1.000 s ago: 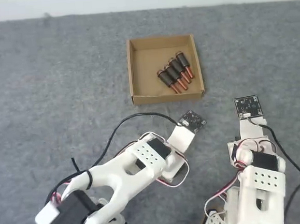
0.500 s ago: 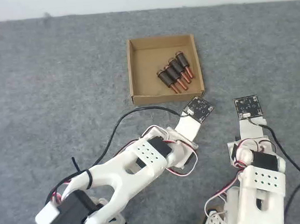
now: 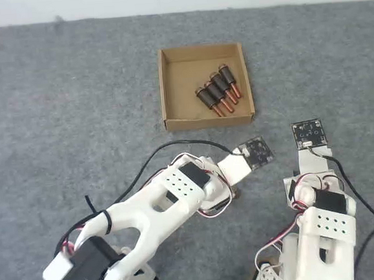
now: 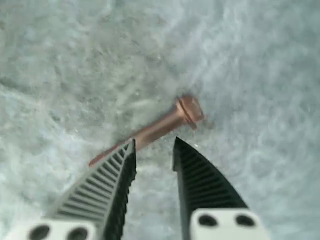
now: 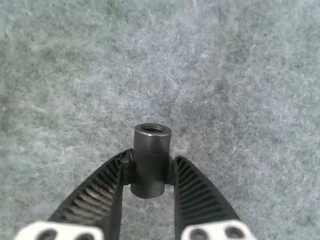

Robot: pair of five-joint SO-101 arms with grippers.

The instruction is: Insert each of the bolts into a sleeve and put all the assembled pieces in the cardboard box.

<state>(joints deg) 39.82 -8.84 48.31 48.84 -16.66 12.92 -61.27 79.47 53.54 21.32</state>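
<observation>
A: What sits on the grey tabletop [image 3: 53,92]?
B: A box [image 3: 165,90] at upper centre of the high view, with 4 pieces [image 3: 219,91] lying side by side in its right half.
A: And the grippers?
B: The left gripper [image 4: 154,141] is narrowly parted, clamping nothing. The bolt [image 4: 165,125] lies flat on the tabletop just past its tips, shaft passing behind 1 fingertip. The right gripper [image 5: 151,159] is closed around 1 sleeve [image 5: 151,142], open end showing.
</observation>
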